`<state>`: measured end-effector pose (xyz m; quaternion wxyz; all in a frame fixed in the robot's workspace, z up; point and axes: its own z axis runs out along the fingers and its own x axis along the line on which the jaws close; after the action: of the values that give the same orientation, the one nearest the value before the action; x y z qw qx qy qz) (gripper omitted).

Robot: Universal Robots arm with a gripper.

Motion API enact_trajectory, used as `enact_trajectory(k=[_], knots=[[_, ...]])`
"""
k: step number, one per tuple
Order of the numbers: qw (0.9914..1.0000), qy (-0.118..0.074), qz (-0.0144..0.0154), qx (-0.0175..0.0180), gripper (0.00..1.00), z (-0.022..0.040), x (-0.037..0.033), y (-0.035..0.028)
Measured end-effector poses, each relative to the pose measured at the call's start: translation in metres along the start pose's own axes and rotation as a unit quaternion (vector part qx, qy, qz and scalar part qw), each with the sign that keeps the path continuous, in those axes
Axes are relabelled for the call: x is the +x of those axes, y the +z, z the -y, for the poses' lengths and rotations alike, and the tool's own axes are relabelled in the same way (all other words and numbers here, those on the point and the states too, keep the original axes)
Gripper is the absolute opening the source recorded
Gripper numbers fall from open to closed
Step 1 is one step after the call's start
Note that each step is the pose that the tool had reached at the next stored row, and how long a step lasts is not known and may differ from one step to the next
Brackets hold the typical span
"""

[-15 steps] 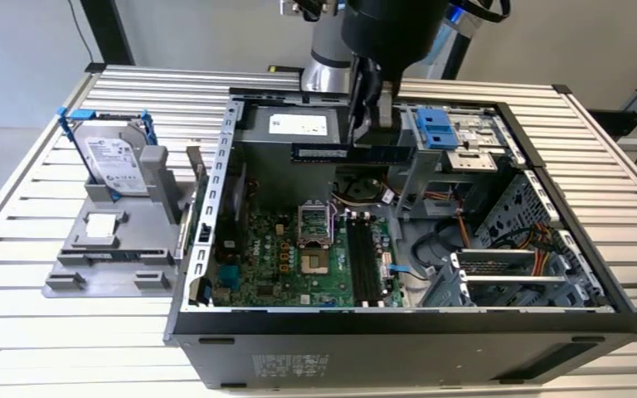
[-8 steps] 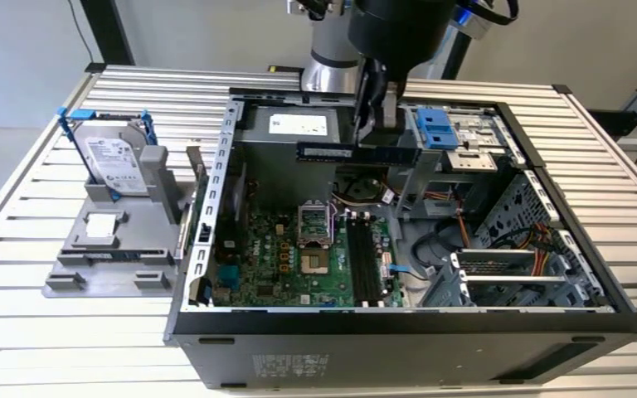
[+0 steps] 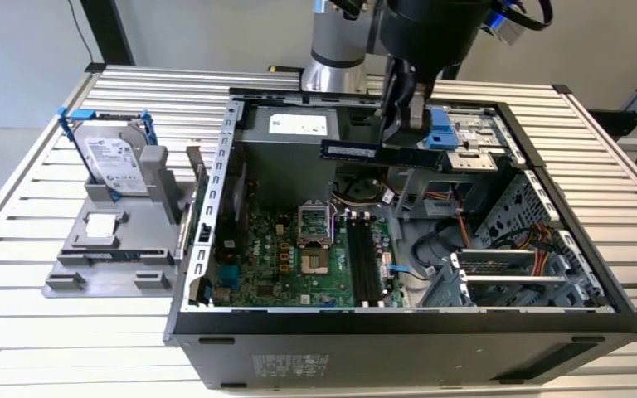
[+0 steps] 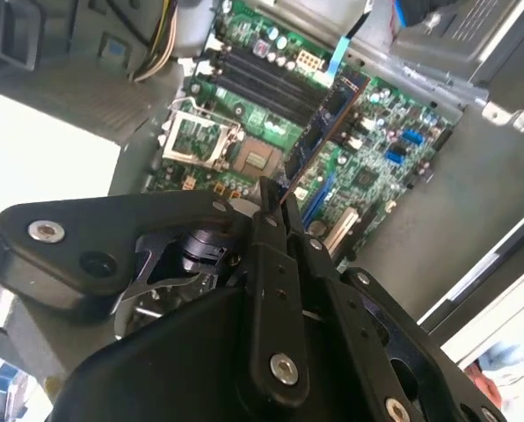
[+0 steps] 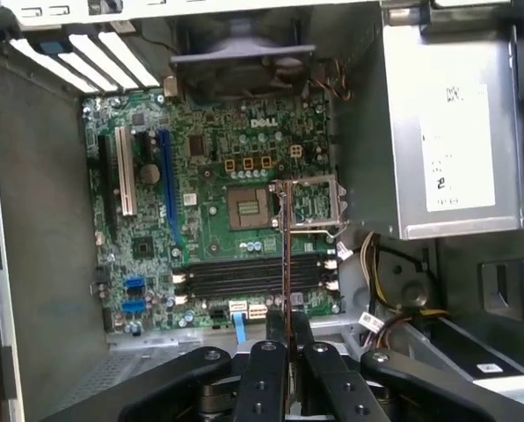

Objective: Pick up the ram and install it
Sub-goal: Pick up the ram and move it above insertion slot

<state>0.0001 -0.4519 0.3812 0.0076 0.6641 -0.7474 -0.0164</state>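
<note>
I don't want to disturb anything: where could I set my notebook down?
Bare table slats: in front of the grey fixture, and at the exterior view's right of the case. Crowded: inside it, beneath the gripper holding the ram.

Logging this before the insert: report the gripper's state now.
Gripper: shut on the ram, held above the open computer case.

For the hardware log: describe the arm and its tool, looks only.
The arm is a silver-grey cylinder under a wide black joint housing, with black cables and a blue part beside it near the top. In both wrist views the tool is matte black: flat, rounded linkage bars joined by silver pins and screws, narrowing toward the front.
</note>
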Motion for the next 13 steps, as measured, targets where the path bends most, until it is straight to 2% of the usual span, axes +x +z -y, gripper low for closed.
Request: enact_trajectory(k=[2, 4, 7, 13], knots=[[1.00000, 0.000, -0.0001, -0.0001, 0.00, 0.0082, -0.0010, -0.0003], [1.00000, 0.000, -0.0001, -0.0001, 0.00, 0.0122, -0.0014, -0.0005], [1.00000, 0.000, -0.0001, 0.0000, 0.00, 0.0142, -0.0017, -0.0005], [1.00000, 0.000, -0.0004, 0.0000, 0.00, 0.0141, -0.0016, -0.0005]])
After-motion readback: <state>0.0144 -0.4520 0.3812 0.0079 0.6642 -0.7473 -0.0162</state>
